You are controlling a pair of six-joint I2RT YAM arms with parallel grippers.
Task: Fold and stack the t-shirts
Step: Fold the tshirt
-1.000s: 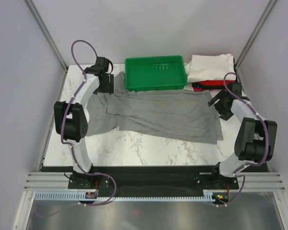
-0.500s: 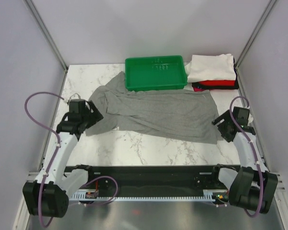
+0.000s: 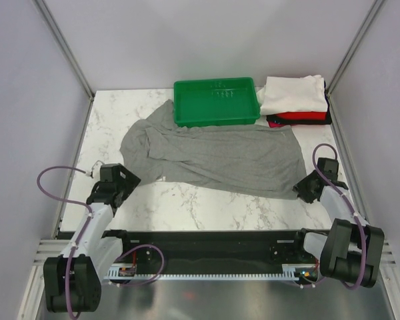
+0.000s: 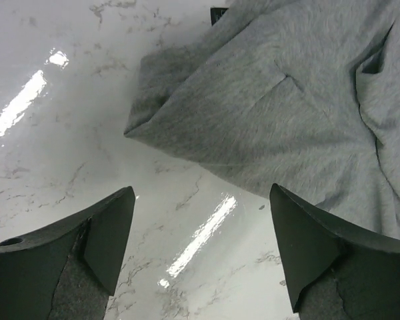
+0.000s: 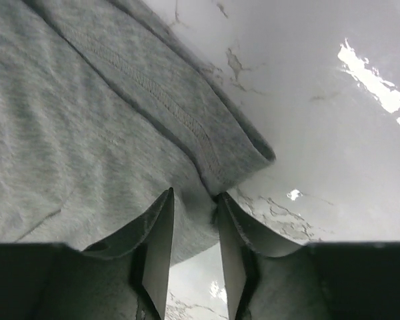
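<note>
**Grey shirt laid flat; corner grasps being set for the first fold**

The grey t-shirt [image 3: 213, 157] is spread sideways across the middle of the table [image 3: 207, 210], creased and not yet folded. Its far edge touches the green tray [image 3: 215, 123] at 12 o'clock. The folded white t-shirt [image 3: 292, 93] lies on top of the red t-shirt [image 3: 299, 116] at 2 o'clock, with a dark one just visible beneath; that stack is untouched by either arm.

The step in hand is judged to be the taking of the near corners before a first fold.

The right gripper [image 5: 194, 195] is placed at 4 o'clock, at the shirt's near right corner. Its jaws stand narrow, and a stitched hem edge of the grey cloth is seen running into the gap between them. Whether the cloth is firmly pinched cannot be told.

The left gripper [image 4: 201, 193] is placed at 8 o'clock, low over bare marble. Its jaws stand wide and nothing is held. The shirt's near left corner lies just ahead of the fingertips, at 12 o'clock in the wrist view, and is not yet between them.

For the next move, a short advance of the left arm would be needed so that the corner is brought inside the jaws. A secure hold at both corners would be required before any lift, so that the cloth can be carried over evenly towards 12 o'clock, clear of the tray.
</note>
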